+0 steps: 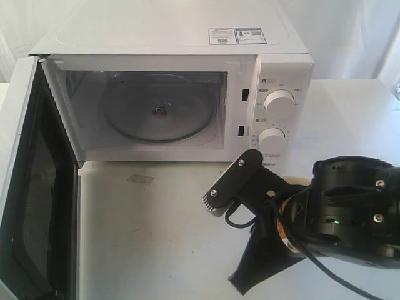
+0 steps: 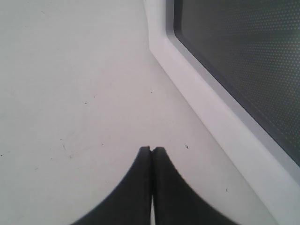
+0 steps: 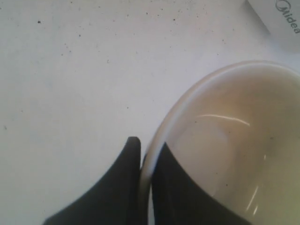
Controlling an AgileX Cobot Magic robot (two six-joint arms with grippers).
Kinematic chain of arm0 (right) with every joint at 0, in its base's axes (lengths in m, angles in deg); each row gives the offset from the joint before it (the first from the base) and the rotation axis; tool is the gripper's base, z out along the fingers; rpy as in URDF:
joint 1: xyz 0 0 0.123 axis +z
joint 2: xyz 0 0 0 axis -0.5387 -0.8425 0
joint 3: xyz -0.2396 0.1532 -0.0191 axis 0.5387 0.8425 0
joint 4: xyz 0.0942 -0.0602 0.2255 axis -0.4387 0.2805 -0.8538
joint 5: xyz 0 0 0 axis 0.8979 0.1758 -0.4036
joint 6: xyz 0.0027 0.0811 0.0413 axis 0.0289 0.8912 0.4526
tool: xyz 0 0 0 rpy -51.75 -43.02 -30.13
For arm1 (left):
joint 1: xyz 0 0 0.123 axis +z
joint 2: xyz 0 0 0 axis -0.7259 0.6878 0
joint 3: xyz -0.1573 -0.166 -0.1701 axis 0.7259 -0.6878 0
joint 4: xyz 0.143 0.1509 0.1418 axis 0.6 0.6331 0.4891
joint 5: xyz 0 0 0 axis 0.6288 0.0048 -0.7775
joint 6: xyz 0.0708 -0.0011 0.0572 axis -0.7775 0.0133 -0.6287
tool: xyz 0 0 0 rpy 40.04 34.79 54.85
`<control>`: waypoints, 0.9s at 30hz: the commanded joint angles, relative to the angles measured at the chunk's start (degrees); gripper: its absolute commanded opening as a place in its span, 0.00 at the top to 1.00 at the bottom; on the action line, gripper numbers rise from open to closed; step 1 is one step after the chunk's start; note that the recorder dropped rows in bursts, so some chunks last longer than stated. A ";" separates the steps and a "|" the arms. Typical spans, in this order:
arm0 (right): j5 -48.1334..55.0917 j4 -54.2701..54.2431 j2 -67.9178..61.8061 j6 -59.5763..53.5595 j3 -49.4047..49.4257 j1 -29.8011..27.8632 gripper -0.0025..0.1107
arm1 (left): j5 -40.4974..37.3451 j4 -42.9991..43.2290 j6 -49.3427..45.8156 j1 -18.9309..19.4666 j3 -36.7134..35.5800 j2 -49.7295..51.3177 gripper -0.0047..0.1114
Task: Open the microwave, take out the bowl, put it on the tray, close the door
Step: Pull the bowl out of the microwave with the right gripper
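Before the microwave (image 1: 275,69), whose door (image 1: 19,156) stands swung wide, the right gripper (image 3: 146,150) pinches the bowl (image 3: 234,140) by its rim, one finger inside, one outside; beside that door the left gripper (image 2: 152,152) hangs over the table (image 2: 70,70), jaws pressed together.

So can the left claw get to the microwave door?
Probably yes. The left claw is shut on nothing, right beside the open door, with only bare table between them.
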 commanded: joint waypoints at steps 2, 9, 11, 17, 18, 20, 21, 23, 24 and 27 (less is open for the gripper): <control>-2.95 0.83 -3.10 0.74 0.27 -2.17 0.98 | 0.11 -0.62 0.04 -0.01 -0.21 -0.28 0.96; -4.48 0.83 -7.26 0.98 0.27 -3.20 0.98 | 0.11 -0.62 0.04 -0.01 -0.21 -0.28 0.96; -5.03 0.83 -8.02 2.16 0.27 -3.20 0.98 | 0.11 -0.62 0.04 -0.01 -0.21 -0.28 0.96; -6.29 0.97 -8.79 2.47 0.27 -3.20 0.98 | 0.11 -0.62 0.04 -0.01 -0.21 -0.28 0.96; -6.43 0.98 -8.89 2.47 0.27 -3.20 0.98 | 0.11 -0.62 0.04 -0.01 -0.21 -0.28 0.96; -6.77 0.98 -9.03 2.47 0.27 -3.20 0.98 | 0.11 -0.62 0.04 -0.01 -0.21 -0.28 0.96; -7.06 1.08 -9.16 2.47 0.27 -3.32 0.98 | 0.11 -0.62 0.04 -0.01 -0.21 -0.28 0.96; -8.31 1.08 -9.39 3.33 0.57 -3.83 0.98 | 0.11 -0.62 0.04 -0.01 -0.21 -0.28 0.96; -9.26 1.22 -9.52 3.84 0.84 -4.29 0.98 | 0.11 -0.62 0.04 -0.01 -0.21 -0.28 0.96; -11.68 1.22 -9.52 4.60 1.83 -5.54 0.98 | 0.11 -0.62 0.04 -0.01 -0.21 -0.28 0.96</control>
